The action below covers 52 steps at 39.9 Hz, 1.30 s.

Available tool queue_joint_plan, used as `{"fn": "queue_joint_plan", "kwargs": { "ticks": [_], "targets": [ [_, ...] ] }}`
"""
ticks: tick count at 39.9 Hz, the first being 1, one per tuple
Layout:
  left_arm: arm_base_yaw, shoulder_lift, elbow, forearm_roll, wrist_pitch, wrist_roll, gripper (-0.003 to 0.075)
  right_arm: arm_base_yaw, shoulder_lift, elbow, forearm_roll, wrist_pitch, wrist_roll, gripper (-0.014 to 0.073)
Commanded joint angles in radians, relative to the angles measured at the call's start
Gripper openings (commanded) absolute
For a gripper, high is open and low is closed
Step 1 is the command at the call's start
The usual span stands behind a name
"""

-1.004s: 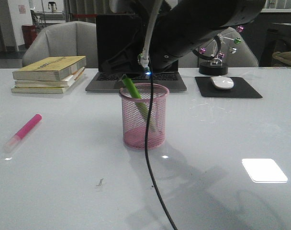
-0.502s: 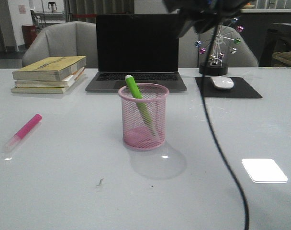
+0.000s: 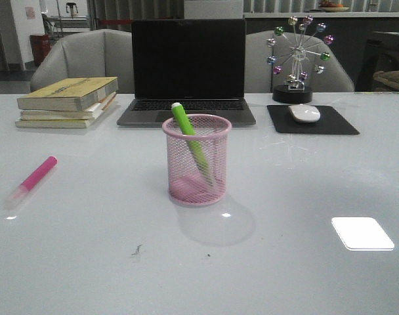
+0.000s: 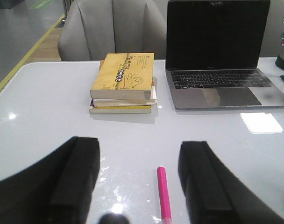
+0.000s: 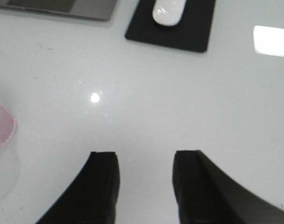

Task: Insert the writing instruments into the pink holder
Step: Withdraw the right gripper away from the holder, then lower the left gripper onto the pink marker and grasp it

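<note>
On the glossy white tabletop (image 3: 304, 275) the pink holder (image 3: 197, 159) stands mid-scene, green highlighter (image 3: 190, 140) leaning inside. The pink highlighter (image 3: 31, 182) lies far left. Left pincer (image 4: 139, 179) and right pincer (image 5: 146, 186) gape empty.

Green highlighter (image 3: 191, 142) leaned inside pink mesh holder (image 3: 197, 159); pink highlighter (image 3: 31, 180) lay on table (image 3: 285, 262), well left.

A glossy, smooth white worktop (image 3: 304, 275) is seen, with light glare mirrored on it. The pink holder (image 3: 197, 159) is formed of fine wire mesh. Smooth plastic is shown by the green marker (image 3: 190, 139) and the pink marker (image 3: 33, 180). The mouse pad (image 3: 312, 121) looks matt black; the books (image 3: 68, 101) have matt paper covers.
</note>
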Motion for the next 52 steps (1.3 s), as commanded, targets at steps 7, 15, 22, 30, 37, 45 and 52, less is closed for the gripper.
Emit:
{"fn": "queue_joint_plan", "kwargs": {
  "ticks": [7,15,22,30,37,45,52],
  "targets": [
    [-0.008,-0.003,-0.037,0.002,-0.086,-0.009,0.0447,-0.081,-0.161,0.099,0.002,0.023,0.006,0.0360],
    [-0.008,0.007,-0.049,0.002,-0.060,-0.007,0.0449,-0.081,-0.197,0.169,0.002,0.067,0.006,0.0360],
    [-0.008,0.106,-0.158,0.004,0.083,-0.007,0.0449,-0.081,-0.196,0.174,0.002,0.075,0.006,0.0360],
    [-0.008,0.284,-0.349,0.004,0.233,-0.007,0.0449,-0.081,-0.196,0.174,0.002,0.074,0.006,0.0360],
    [-0.008,0.456,-0.520,0.004,0.392,-0.007,0.0449,-0.081,-0.196,0.174,0.002,0.075,0.006,0.0360],
    [-0.008,0.688,-0.684,0.004,0.587,-0.007,0.0449,-0.081,-0.196,0.174,0.002,0.076,0.006,0.0360],
    [-0.008,0.806,-0.741,0.000,0.637,-0.007,0.0449,-0.081,-0.196,0.174,0.002,0.077,0.006,0.0360]
  ]
}}
